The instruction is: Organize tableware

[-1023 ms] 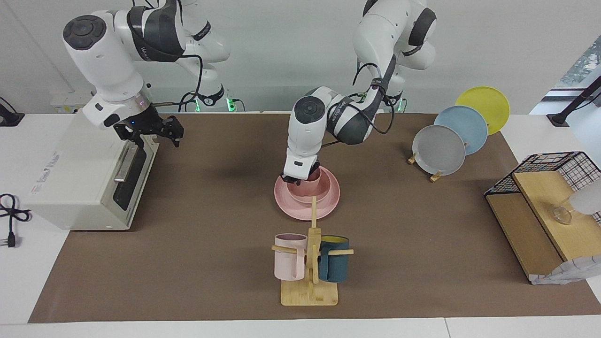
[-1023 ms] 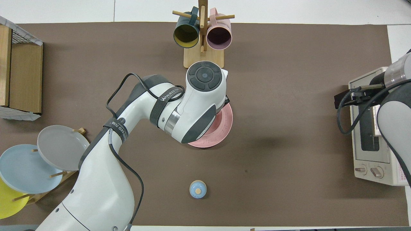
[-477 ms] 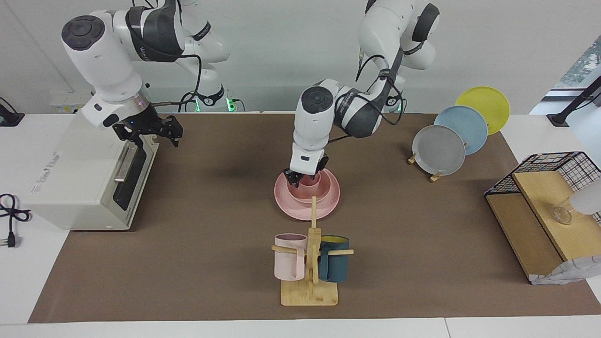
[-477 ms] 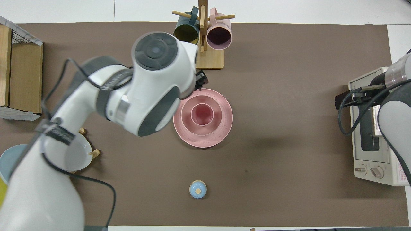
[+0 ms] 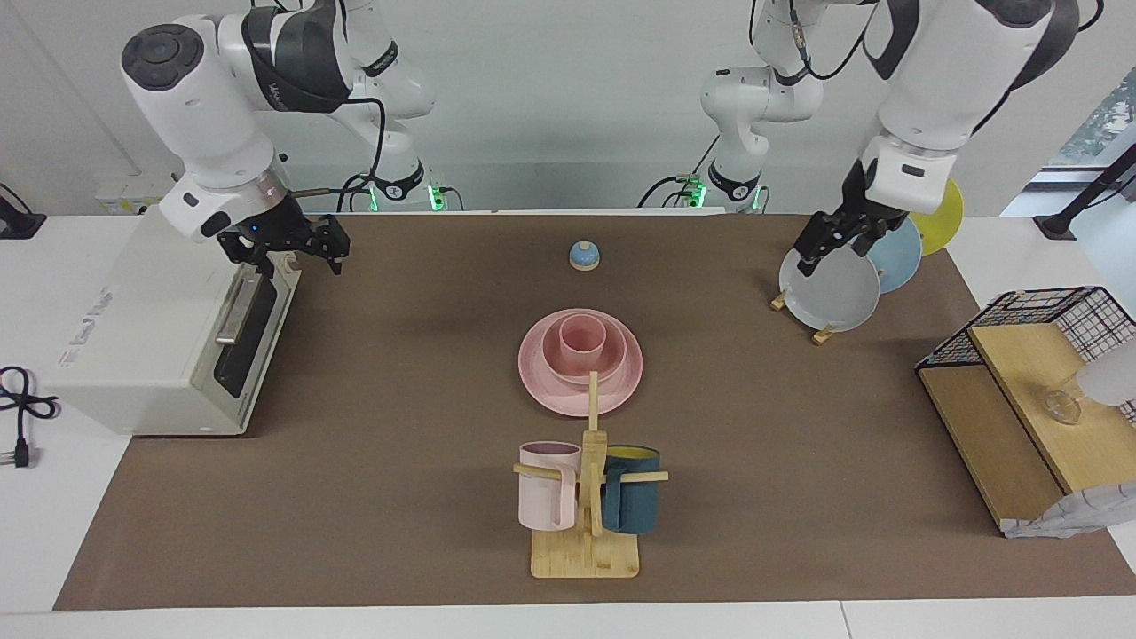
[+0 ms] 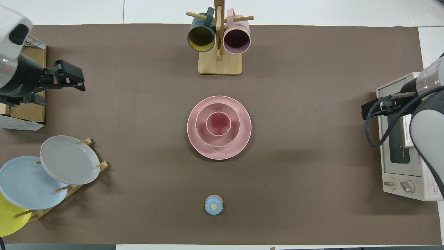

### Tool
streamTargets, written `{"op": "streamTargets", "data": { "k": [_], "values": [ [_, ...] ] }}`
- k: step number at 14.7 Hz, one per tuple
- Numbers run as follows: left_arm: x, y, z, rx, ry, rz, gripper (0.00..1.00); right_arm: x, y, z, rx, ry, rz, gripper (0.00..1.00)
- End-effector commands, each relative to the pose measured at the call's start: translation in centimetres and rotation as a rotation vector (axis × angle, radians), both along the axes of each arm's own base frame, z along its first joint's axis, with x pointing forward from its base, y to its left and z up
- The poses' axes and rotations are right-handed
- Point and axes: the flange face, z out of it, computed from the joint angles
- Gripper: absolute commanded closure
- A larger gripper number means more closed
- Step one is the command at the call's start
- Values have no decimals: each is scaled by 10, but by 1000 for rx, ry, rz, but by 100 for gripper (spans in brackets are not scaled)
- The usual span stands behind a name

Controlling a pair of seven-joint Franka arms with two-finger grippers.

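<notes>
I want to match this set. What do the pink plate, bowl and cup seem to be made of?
The pink plate, bowl and cup look like one matte material, perhaps wheat-straw plastic or unglazed ceramic: no glare, even colour, fine dark speckles on the plate. Which one it is cannot be told by look.

Pink plate (image 5: 543, 390), bowl (image 5: 616, 355) and cup (image 5: 581, 337): matte, faintly speckled. Brown table mat (image 5: 373, 444): dull, cloth-like. Mug rack (image 5: 586, 555) beside the plate: pale bare wood. Grey plate (image 5: 834, 297): smooth, slight sheen. Toaster oven (image 5: 133, 355): white casing, dark glass door.
</notes>
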Motion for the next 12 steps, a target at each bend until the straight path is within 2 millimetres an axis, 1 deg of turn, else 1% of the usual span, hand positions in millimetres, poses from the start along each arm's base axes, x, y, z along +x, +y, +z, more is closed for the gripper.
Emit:
{"op": "streamTargets", "data": {
  "k": [1,4,5,8,12],
  "values": [
    [-26,21,-21,10,45,-142,0,-2,-6,10,10,4,18,0],
    [-39,16,-41,14,17,-171,0,-4,-6,19,9,-2,14,0],
    [-36,14,-39,13,-2,-179,0,-4,-6,20,11,-4,13,0],
    [-32,18,-25,13,-9,-168,0,-3,-9,20,10,-5,5,0],
    [-40,17,3,22,68,-173,0,-4,-15,23,12,-13,-7,0]
  ]
}}
